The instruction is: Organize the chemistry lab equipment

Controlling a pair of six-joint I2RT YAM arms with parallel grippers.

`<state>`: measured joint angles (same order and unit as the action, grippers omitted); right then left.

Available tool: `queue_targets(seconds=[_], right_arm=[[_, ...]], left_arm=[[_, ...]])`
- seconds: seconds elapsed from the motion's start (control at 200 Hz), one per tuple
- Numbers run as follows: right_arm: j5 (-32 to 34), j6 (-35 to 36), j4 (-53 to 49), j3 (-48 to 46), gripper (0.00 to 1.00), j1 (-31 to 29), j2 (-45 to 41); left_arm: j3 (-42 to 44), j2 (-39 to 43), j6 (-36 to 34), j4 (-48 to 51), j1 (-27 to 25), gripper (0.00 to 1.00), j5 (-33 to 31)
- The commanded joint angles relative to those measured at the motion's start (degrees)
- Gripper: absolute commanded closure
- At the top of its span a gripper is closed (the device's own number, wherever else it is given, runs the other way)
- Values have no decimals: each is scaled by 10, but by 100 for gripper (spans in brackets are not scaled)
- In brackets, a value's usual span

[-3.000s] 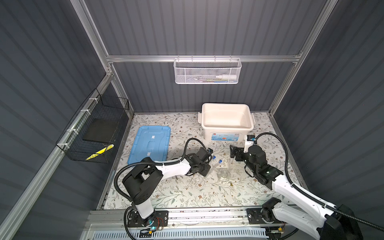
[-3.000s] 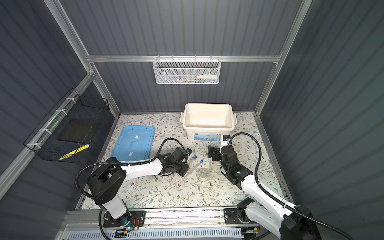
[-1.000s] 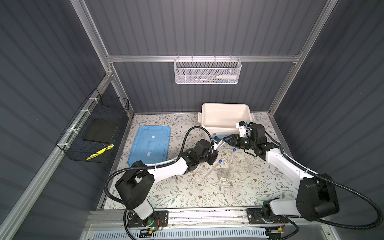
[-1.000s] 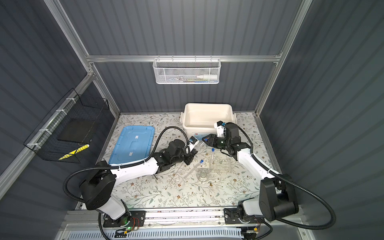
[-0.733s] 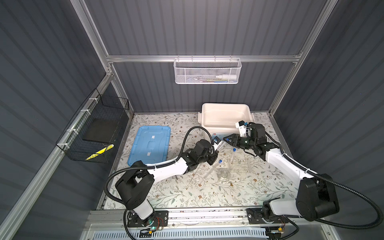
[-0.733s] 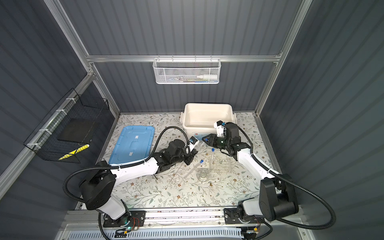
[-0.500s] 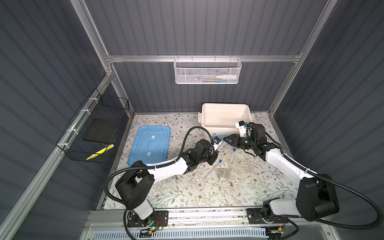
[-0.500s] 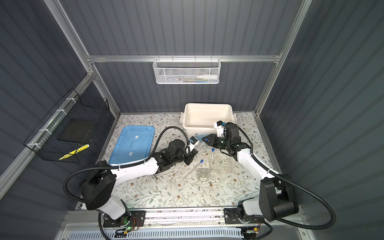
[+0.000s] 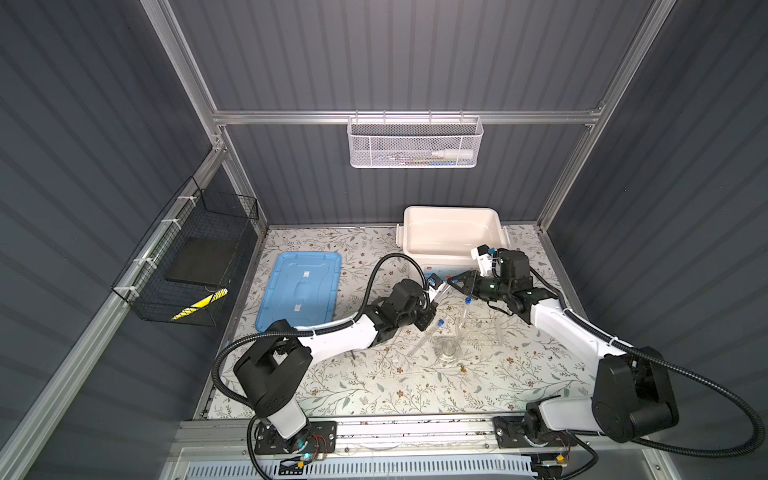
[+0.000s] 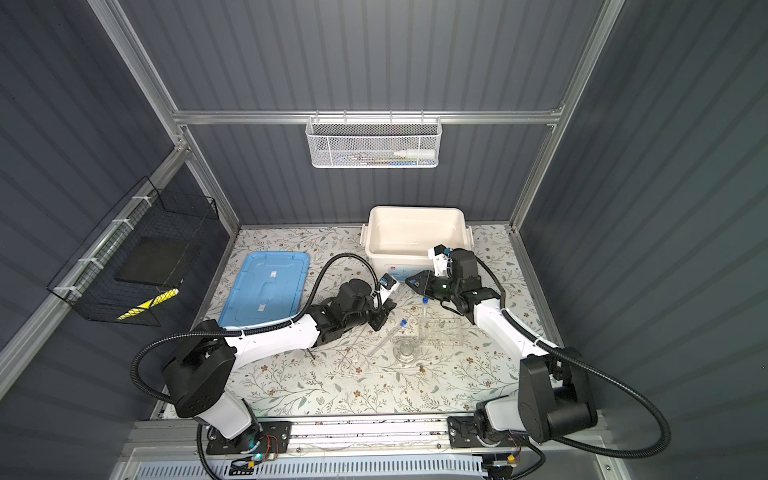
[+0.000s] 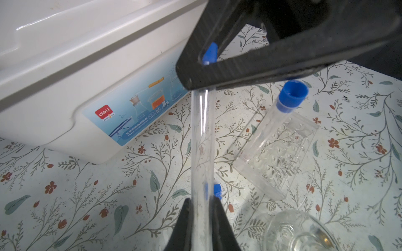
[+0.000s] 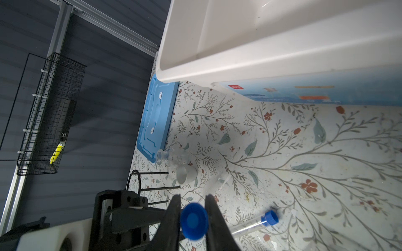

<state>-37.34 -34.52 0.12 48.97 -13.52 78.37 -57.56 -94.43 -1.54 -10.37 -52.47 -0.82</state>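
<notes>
One probably slick, fragile test tube: left fingers gripped its clear body, right fingers pinched its blue cap.

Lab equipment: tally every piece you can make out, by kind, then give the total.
Test tubes: 3
Clear rack: 1
Glass vessels: 2
White cup: 1
Wire tripod: 1
Total: 8

Place: robot test booth set up as a small lab.
Walls: grey ribbed panels in a metal frame.
Robots: left arm and right arm, bolted to a front rail.
Gear: test tube, clear rack, white mesh basket.
</notes>
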Motion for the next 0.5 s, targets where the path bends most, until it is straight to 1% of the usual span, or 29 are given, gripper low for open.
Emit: queue_targets(seconds=[0.0, 0.07, 0.165, 0.245, 0.3, 0.495], right_arm=[[-1, 6, 4, -5, 80, 2, -9], [4, 7, 5, -6, 81, 2, -12], [10, 9, 7, -6, 82, 2, -15], [14, 11, 7, -6, 83, 2, -19], [21, 14, 8, -8, 84, 2, -23], [61, 29, 6, -11, 84, 2, -50]], left_arm=[[-19, -8, -5, -6, -3, 84, 8], [-19, -7, -4, -7, -3, 81, 8], [-15, -5, -3, -9, -3, 72, 6], [-15, -4, -1, -10, -4, 68, 2], [-14, -4, 2, -10, -3, 60, -2], [1, 7, 9, -22, -3, 43, -12]])
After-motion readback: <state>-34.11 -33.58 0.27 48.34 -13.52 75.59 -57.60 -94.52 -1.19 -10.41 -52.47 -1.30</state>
